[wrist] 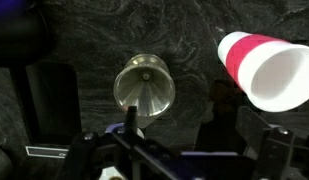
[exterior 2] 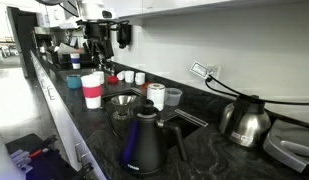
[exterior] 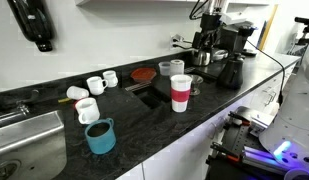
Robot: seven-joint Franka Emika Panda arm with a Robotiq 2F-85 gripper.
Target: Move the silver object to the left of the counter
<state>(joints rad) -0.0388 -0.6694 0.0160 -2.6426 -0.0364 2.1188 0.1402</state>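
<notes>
The silver object [wrist: 144, 88] is a shiny funnel-shaped metal cup standing upright on the black speckled counter [exterior: 144, 125]. In the wrist view it lies ahead of my left dark finger. My gripper [wrist: 140, 118] is open and empty, hanging above the cup and apart from it. In both exterior views the gripper [exterior: 205, 40] [exterior 2: 97, 48] hangs over the counter. The cup [exterior 2: 122, 100] stands next to a red-and-white cup [exterior 2: 91, 90], which partly hides it in an exterior view [exterior: 197, 85].
The red-and-white cup [wrist: 269, 70] [exterior: 181, 93] stands close beside the silver cup. A blue mug [exterior: 100, 136], white cups [exterior: 87, 110] and the steel sink [exterior: 24, 140] also show. A black kettle [exterior 2: 144, 140] and a steel kettle [exterior 2: 244, 120] stand nearby.
</notes>
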